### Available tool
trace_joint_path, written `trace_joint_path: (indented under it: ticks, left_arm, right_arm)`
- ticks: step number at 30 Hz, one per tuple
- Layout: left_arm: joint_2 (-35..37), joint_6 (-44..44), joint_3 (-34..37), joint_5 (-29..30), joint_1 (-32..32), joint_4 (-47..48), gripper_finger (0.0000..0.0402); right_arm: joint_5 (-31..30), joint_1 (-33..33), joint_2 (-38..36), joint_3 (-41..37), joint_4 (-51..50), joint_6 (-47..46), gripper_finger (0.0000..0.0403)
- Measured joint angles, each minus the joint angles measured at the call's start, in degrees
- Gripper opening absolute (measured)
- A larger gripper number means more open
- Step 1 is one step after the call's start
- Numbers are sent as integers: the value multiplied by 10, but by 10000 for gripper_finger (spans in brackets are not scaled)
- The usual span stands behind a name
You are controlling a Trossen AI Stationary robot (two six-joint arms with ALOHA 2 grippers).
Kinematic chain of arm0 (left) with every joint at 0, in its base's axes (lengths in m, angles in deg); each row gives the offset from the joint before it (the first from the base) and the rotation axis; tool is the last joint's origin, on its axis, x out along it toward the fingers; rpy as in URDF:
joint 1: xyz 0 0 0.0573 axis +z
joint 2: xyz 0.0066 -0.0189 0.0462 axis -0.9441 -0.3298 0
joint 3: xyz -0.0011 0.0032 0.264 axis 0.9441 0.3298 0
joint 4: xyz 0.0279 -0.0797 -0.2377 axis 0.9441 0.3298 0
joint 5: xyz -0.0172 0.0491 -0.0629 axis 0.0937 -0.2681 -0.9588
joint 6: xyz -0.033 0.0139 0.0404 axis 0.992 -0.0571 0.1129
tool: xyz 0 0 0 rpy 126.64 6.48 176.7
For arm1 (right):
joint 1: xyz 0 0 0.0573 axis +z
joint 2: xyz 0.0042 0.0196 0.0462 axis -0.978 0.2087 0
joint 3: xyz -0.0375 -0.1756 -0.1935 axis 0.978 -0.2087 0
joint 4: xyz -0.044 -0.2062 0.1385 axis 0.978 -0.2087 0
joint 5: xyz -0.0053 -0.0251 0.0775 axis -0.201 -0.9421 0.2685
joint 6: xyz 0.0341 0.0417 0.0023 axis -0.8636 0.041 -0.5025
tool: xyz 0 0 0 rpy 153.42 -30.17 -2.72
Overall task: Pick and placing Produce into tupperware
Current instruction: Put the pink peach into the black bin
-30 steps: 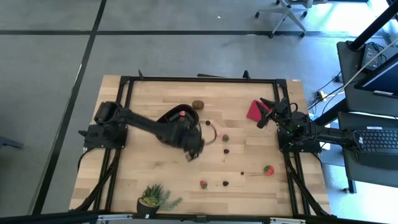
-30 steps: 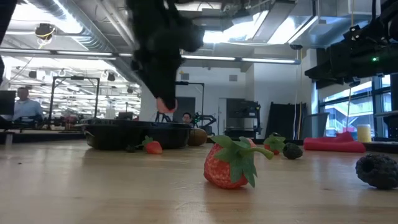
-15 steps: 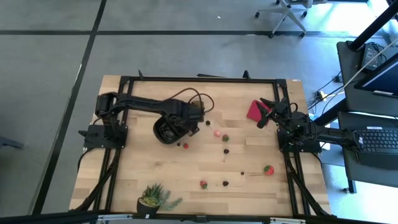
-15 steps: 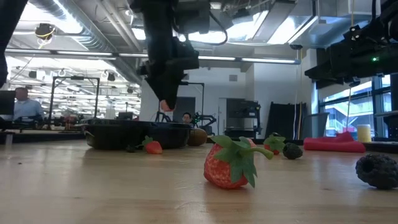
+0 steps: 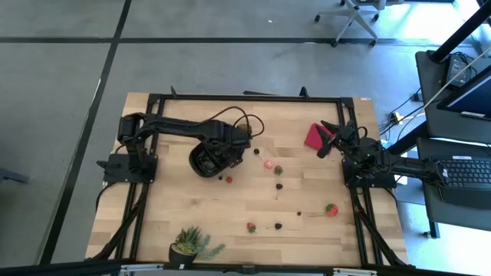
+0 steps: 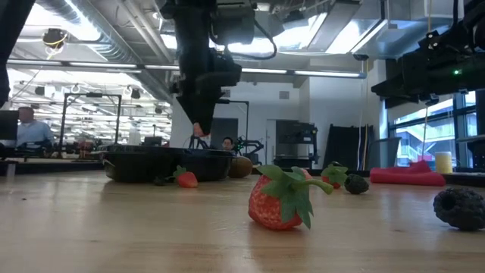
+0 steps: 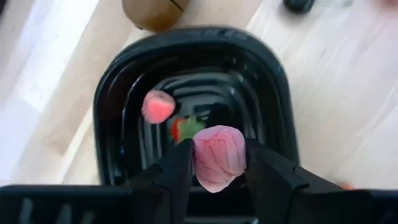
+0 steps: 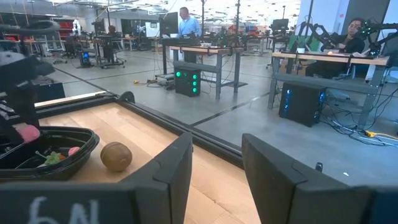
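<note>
The black tupperware (image 5: 196, 164) sits left of the table's middle. In it lie a pink piece (image 7: 157, 106) and a strawberry (image 7: 185, 127). My left gripper (image 5: 218, 156) hangs over it, shut on a pale pink fruit piece (image 7: 217, 155). A brown round piece (image 7: 152, 9) rests on the table just beyond the tupperware. More produce lies loose to the right: a pink piece (image 5: 268, 163), strawberries (image 5: 331, 208) and dark berries (image 5: 279, 185). My right gripper (image 8: 217, 168) waits open at the right edge, with nothing between its fingers. My left gripper pinches the pink piece by its two opposite sides (image 7: 200, 163) between the two fingers. The fingers point steeply down from above. In the low view the piece (image 6: 199, 130) sits at the fingers' free ends, lifted clear above the tupperware's rim (image 6: 151, 155).
A flat red square (image 5: 314, 136) lies by my right gripper. A spiky potted plant (image 5: 192, 245) stands at the near edge. A strawberry (image 6: 280, 199) and a dark berry (image 6: 461, 206) lie close to the near edge. Bare wood stretches between the plant and the tupperware.
My left gripper has carried the pink piece toward the table's far edge, from the open table to a spot over the tupperware. For the last half second it has stayed there with the piece still between its fingers.
</note>
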Motion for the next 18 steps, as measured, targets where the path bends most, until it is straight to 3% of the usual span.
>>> trace_joint_path:
  ticks: [4, 7, 12, 18]
  left_arm:
    - [4, -21, 0, 63, -13, 14, 129]
    - [4, -38, 0, 79, -18, 17, 124]
    - [4, -45, 0, 65, -20, 21, 122]
    - [4, -11, 0, 14, -12, 25, 158]
  right_arm:
    - [0, 0, 0, 0, 0, 0, 142]
    - [0, 0, 0, 0, 0, 0, 142]
    - [0, 0, 0, 0, 0, 0, 142]
    - [0, 0, 0, 0, 0, 0, 142]
